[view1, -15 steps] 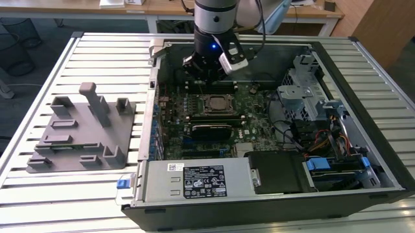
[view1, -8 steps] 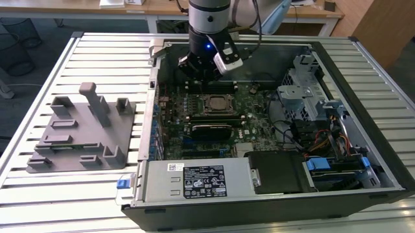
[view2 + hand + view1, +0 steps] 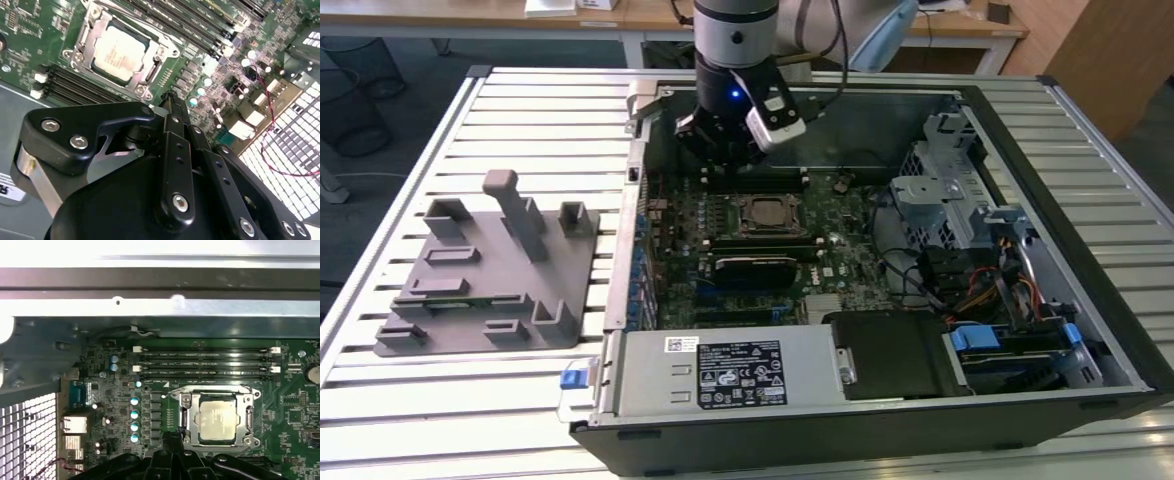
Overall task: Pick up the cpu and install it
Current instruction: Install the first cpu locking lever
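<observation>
Inside the open computer case [image 3: 1121, 330] on the slatted surface [image 3: 520, 110], the cpu [image 3: 765, 213] lies flat in the metal socket frame [image 3: 736, 205] on the motherboard [image 3: 854, 250], silver top up. So it looks seated, not waiting to be picked. In the exterior view it sits at about 5 o'clock from the end effector [image 3: 720, 165], near but apart. The chip is close to square, so it has no long axis to speak of. The arm's wrist column comes down upright from the 12 o'clock edge, with the end effector pointing down over the memory slots [image 3: 761, 180]. In both wrist views the fingertips [image 3: 169, 97] [image 3: 174, 435] look drawn together, narrow and holding nothing, just beside the socket frame's corner, and the cpu [image 3: 119, 50] [image 3: 216, 420] is untouched.
</observation>
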Tool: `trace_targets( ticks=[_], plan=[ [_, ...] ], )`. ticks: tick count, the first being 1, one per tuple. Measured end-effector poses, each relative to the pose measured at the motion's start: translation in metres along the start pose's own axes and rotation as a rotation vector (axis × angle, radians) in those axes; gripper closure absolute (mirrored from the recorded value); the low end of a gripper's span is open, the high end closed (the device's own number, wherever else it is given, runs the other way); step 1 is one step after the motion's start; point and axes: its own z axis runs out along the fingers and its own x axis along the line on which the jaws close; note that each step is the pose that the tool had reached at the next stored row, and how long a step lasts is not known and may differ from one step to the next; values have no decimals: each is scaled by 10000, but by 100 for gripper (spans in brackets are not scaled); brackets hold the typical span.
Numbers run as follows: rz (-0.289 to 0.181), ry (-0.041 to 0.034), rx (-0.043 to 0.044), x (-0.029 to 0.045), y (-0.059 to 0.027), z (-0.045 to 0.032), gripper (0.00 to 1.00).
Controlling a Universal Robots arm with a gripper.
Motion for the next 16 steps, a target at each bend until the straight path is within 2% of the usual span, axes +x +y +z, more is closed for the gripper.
trace_targets(
  ticks=[10,16],
  plan=[
    [-151,-2,-1,98,119,15,89],
    [-287,-1,-1,125,213,22,89]
  ],
)
